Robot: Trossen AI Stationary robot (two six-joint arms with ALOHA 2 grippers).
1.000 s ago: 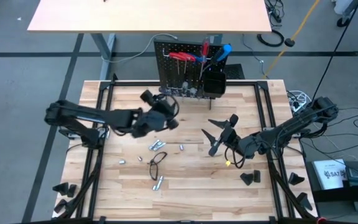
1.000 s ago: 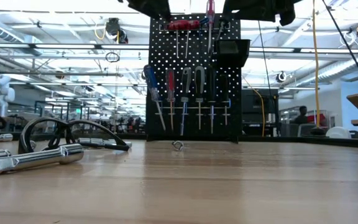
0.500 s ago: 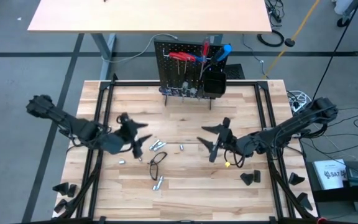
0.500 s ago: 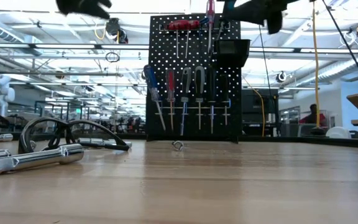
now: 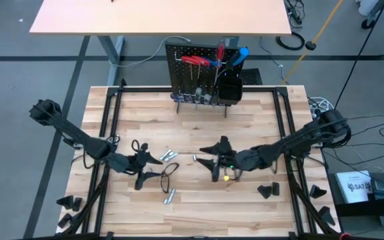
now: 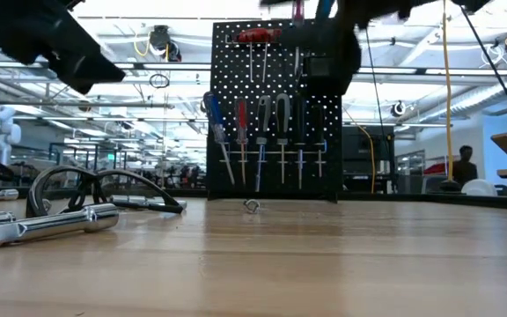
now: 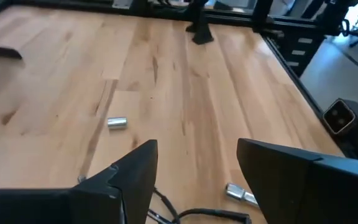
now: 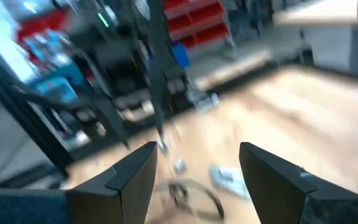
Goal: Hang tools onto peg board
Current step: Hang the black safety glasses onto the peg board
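Your peg board [image 5: 202,75] stands upright at the far edge of the wooden surface [image 5: 259,127], and everything below is placed from it. On its face you see red T-handled hex keys on the upper hooks and a row of screwdrivers [image 6: 262,141] hanging lower down, red- and blue-handled ones among them. The black box bin [image 5: 229,88] is fixed to the board's right part; a blue-handled screwdriver [image 5: 239,55] and a red-handled one stand at the board's top just above it, and whether their shafts reach into the bin cannot be told.

Loose tools still lie on the surface in front of the board: several small metal bits [image 5: 169,155] and a dark looped cable-like item [image 5: 168,171], all well apart from the board.

Your left hand [image 5: 141,169] hangs in front of the board and to its left, just beside the loop, fingers [image 7: 135,171] apart and holding nothing. Your right hand [image 5: 213,162] hangs in front of the board near the bits, fingers [image 8: 135,171] apart, also holding nothing.
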